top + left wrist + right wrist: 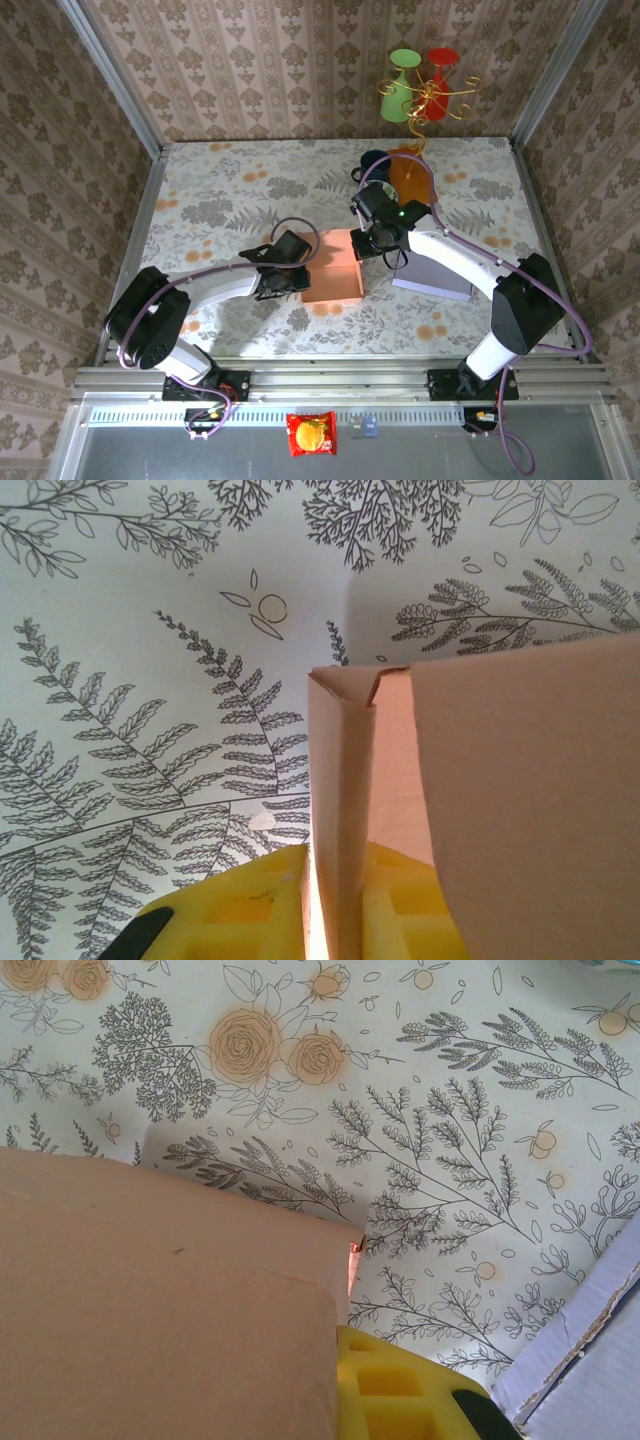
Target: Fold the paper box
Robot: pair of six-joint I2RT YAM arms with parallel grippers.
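Left gripper (296,274) sits at the left edge of the paper box (335,275). Its yellow pads (245,905) closely flank an upright wall, with a sliver of light beside one pad; cannot tell if they pinch. The salmon-coloured box rests mid-table (220,200), open side up. Right gripper (368,243) is at the box's far right corner, pressed together on a panel, with one yellow finger (395,1390) showing. A lavender carton (435,275) lies just right of it.

readable text: none that you can make out.
red packet (312,434): its front is printed, but too small and blurred for you to read.
paper box (335,285): plain faces toward you.
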